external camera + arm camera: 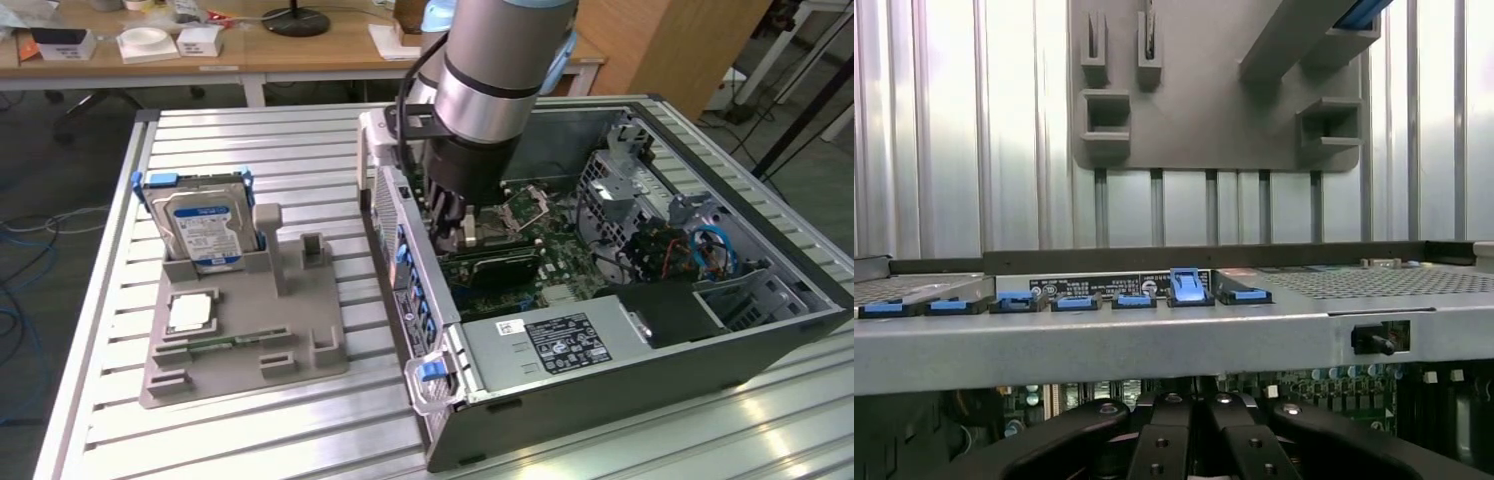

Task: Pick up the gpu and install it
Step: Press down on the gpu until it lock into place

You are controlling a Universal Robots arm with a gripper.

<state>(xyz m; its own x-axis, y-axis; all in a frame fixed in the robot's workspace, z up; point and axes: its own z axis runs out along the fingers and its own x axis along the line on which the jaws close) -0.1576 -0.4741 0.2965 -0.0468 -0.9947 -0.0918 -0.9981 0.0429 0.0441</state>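
Grey computer case (641, 400) holds motherboard (501, 265) and closed hand (457, 232)

Looks like a robotics lab: ribbed aluminium-profile workbench (267, 150), open black desktop computer case (694, 350), grey plastic parts fixture (240, 340), cluttered wooden desks (307, 50) behind.

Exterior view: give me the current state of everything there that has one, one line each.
Computer case: side panel off, lying open, motherboard exposed.
Tool: shut, lowered inside the case over the motherboard.
Hard drive: standing upright in the grey holder, untouched.
Small chip: lying flat on the holder.
Holder's middle slots: holding a thin green memory stick.
Gpu: cannot make it out under the tool.
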